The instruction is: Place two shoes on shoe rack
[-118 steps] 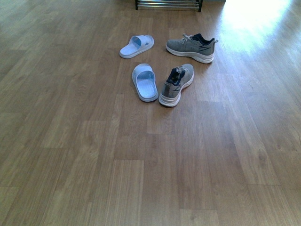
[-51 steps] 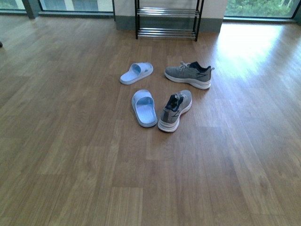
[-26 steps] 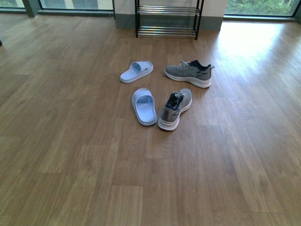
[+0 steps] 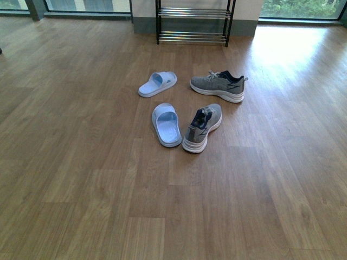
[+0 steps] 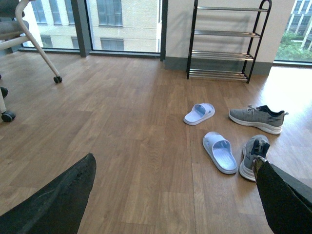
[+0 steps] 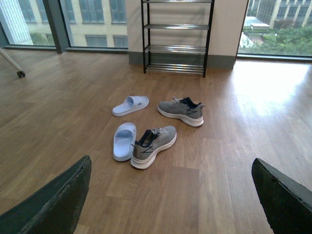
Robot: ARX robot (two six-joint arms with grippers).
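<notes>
Grey near shoe [image 4: 202, 127], far shoe [image 4: 218, 86] on floor [image 4: 81, 162]; left gripper [image 5: 173, 163], right gripper [image 6: 171, 163] gape empty.

Left gripper [image 5: 174, 161], right gripper [image 6: 170, 162]: fingers [image 5: 63, 200] spread wide apart.

No word, brand name or number can be read anywhere. The dark side stripes on the far sneaker [image 4: 217, 86] and the near sneaker [image 4: 202, 128], well ahead of the left gripper [image 5: 173, 161] and right gripper [image 6: 171, 161], may be a logo; too small to tell.
</notes>
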